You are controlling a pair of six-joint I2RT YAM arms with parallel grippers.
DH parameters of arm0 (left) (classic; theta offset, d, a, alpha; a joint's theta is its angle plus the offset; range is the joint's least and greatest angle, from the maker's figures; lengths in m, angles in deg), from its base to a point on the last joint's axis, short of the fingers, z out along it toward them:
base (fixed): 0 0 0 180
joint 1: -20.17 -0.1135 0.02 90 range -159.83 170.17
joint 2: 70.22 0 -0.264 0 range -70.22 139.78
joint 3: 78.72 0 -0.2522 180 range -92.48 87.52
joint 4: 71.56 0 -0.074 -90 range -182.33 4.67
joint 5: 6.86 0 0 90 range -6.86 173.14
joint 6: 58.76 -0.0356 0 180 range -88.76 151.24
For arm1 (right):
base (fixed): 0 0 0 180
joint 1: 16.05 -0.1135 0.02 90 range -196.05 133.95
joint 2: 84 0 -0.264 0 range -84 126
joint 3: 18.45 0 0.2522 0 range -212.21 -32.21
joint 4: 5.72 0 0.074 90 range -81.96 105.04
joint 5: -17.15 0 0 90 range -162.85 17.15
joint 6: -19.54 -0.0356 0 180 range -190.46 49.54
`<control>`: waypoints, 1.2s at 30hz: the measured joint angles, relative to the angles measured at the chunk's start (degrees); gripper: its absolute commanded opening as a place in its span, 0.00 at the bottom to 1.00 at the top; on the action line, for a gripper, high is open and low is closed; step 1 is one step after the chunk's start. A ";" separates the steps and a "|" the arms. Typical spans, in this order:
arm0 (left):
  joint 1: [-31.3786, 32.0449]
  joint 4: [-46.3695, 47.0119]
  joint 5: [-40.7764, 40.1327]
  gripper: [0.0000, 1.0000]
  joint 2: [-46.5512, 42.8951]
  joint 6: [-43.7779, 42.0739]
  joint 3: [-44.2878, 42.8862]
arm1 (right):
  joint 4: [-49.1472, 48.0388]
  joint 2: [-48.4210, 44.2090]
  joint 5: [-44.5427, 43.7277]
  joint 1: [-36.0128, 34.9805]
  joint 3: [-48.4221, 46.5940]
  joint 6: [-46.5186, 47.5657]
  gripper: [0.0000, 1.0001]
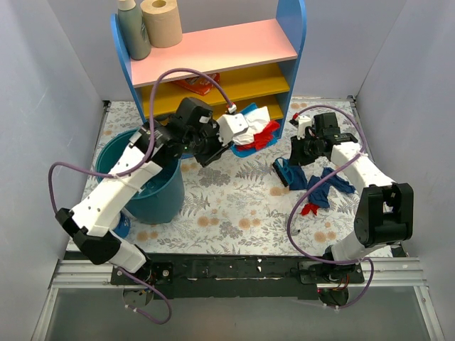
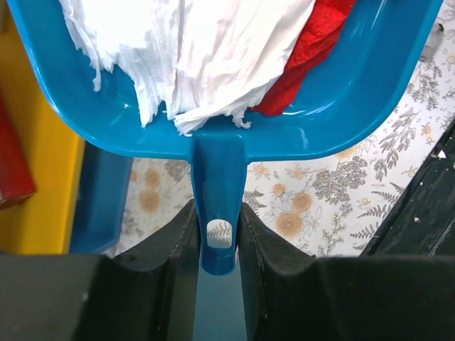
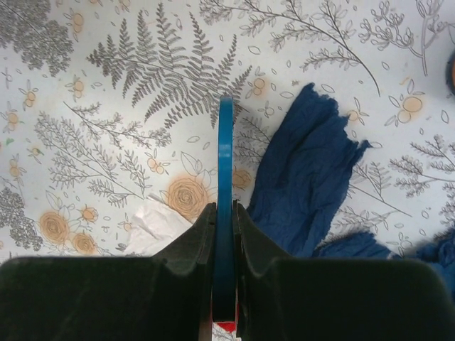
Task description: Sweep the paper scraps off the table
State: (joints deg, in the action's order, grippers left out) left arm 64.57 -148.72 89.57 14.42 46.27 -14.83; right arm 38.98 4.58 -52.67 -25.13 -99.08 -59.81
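Note:
My left gripper (image 1: 212,148) (image 2: 219,231) is shut on the handle of the blue dustpan (image 1: 245,145) (image 2: 355,106) and holds it in the air in front of the shelf. White paper (image 2: 206,57) and red paper (image 2: 313,50) lie in the pan. My right gripper (image 1: 296,153) (image 3: 225,213) is shut on the thin blue handle of the hand brush (image 1: 282,171) (image 3: 225,156), above the table (image 1: 234,206). Dark blue scraps (image 1: 323,183) (image 3: 306,177) lie on the cloth beside it. A red scrap (image 1: 309,208) and a small white scrap (image 3: 153,226) also lie there.
A blue bin (image 1: 146,186) stands on the table at the left, under my left arm. The pink, yellow and blue shelf unit (image 1: 213,50) stands at the back, with a bottle (image 1: 134,28) and a paper roll (image 1: 162,21) on top. Grey walls close both sides.

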 measured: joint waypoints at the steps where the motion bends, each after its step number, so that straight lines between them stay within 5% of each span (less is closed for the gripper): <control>1: -0.11 -1.75 -0.94 0.00 0.17 0.39 -2.12 | -0.44 0.00 0.68 0.00 0.20 -0.28 0.01; 11: -6.62 -11.58 -11.45 0.00 -5.18 1.22 -9.90 | -4.07 -0.04 4.44 0.02 4.63 -4.59 0.01; 20: -8.90 -13.29 -26.95 0.00 -21.16 0.68 2.69 | -5.14 -1.92 5.16 0.02 7.30 -6.01 0.01; 25: -12.98 -14.47 -35.15 0.00 -22.77 -0.63 5.57 | -5.42 -3.19 5.57 0.04 8.63 -6.23 0.01; 36: -21.29 -13.70 -42.14 0.00 -23.91 -23.52 8.02 | -5.53 -3.67 6.84 0.07 9.42 -7.50 0.01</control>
State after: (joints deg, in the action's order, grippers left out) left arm 43.28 -162.43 47.43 -9.49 22.75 -6.81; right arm 33.45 0.91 -45.83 -25.07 -89.66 -67.30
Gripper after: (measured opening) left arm 0.232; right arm 0.170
